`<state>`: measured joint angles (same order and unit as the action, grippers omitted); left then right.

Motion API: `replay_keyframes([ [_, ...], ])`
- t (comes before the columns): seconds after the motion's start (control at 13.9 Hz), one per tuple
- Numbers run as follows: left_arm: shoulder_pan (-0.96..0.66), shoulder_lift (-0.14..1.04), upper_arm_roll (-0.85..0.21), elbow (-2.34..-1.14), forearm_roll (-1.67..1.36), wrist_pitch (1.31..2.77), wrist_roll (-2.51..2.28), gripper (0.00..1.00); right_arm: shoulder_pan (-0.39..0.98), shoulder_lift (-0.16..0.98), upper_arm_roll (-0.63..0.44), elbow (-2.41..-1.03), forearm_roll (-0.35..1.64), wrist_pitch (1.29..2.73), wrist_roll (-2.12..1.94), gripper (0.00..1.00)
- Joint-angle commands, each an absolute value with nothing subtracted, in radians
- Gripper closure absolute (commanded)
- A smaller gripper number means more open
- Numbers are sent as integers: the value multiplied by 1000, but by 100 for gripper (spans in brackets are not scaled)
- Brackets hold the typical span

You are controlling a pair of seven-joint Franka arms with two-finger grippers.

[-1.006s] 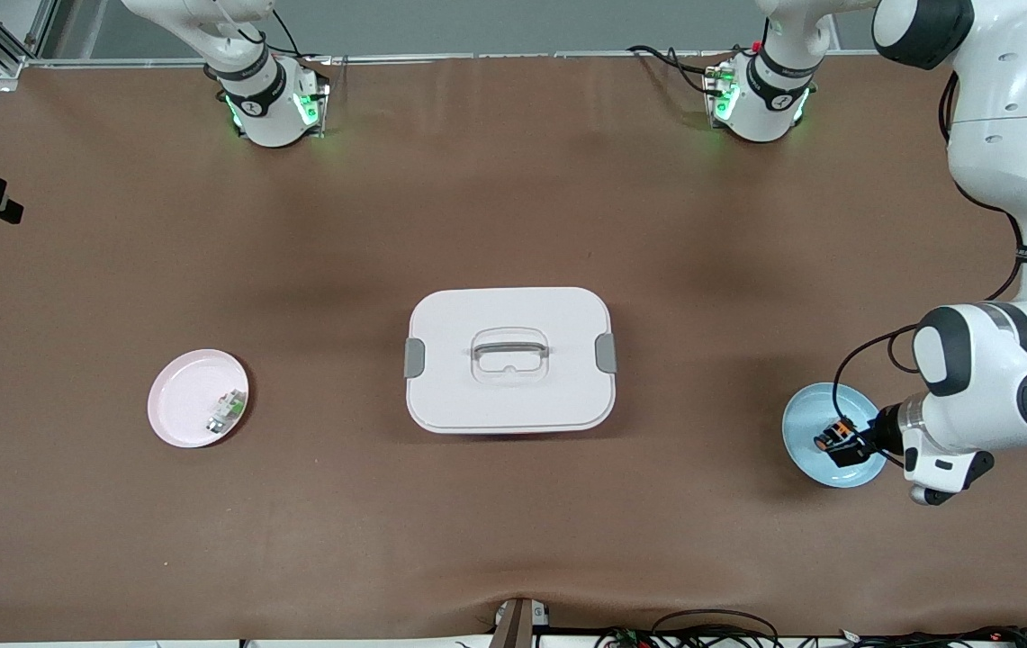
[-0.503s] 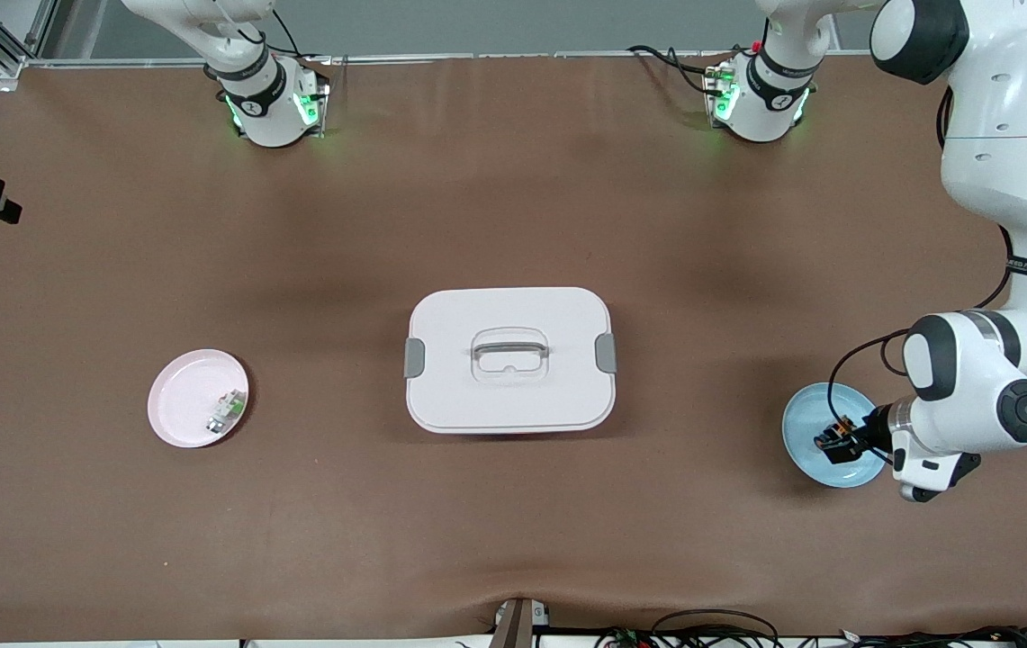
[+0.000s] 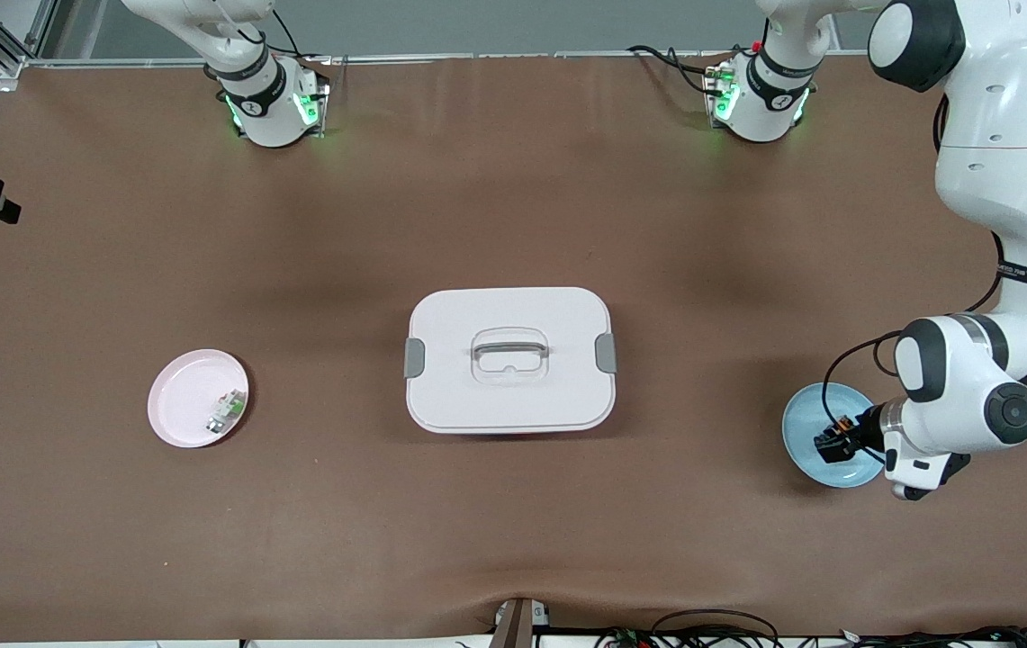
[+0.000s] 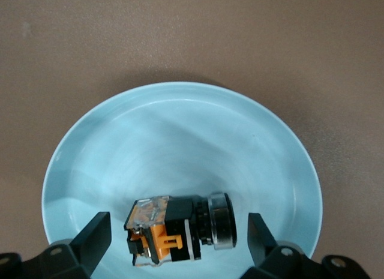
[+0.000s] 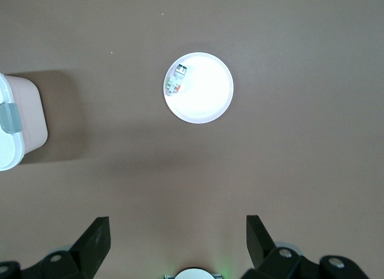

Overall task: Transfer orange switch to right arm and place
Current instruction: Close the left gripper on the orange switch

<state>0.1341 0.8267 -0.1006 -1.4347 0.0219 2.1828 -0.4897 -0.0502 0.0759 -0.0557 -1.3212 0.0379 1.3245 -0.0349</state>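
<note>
Lowering since the earlier frame, the left hand [image 4: 177, 240] now straddles the orange switch [image 4: 180, 228] with fingers spread wide and not yet clamped. The switch lies on its side in the light blue plate [image 3: 803, 423] at the left arm's end of the bench [image 3: 513, 207]. The right hand [image 5: 177, 243] waits released, high over bare table, well away from the pink plate [image 5: 207, 96].

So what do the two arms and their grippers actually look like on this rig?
Both are glossy white arms with dark grey joint caps; the left arm carries a black cable looped by its wrist and a thin dark band with small lettering. Each round base has a black ring and green lights, as on the right arm's base. The left gripper and right gripper have matte black wedge-shaped fingers.
</note>
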Motion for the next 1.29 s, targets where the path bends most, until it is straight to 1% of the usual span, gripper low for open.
replay_keyframes([
  [0.0, 135, 838, -101, -1436, 46, 2200, -509, 0, -75, 61, -48, -1335, 46, 1328, -48, 0],
  [0.29, 141, 842, -101, -1437, 46, 2200, -509, 0, -75, 63, -48, -1335, 46, 1330, -48, 0],
  [0.36, 143, 841, -101, -1437, 46, 2200, -508, 8, -75, 63, -48, -1335, 46, 1330, -48, 0],
  [0.72, 143, 830, -101, -1437, 45, 2189, -509, 71, -75, 63, -48, -1335, 46, 1330, -48, 0],
  [0.79, 144, 825, -103, -1437, 41, 2186, -511, 80, -75, 63, -48, -1335, 46, 1330, -48, 0],
  [0.86, 144, 816, -103, -1436, 35, 2183, -517, 87, -75, 63, -48, -1335, 46, 1330, -48, 0],
  [1.01, 138, 779, -113, -1430, 32, 2114, -554, 91, -75, 63, -48, -1335, 46, 1330, -48, 0],
  [1.22, 129, 721, -149, -1427, 28, 2036, -618, 91, -75, 63, -48, -1335, 46, 1330, -48, 0],
])
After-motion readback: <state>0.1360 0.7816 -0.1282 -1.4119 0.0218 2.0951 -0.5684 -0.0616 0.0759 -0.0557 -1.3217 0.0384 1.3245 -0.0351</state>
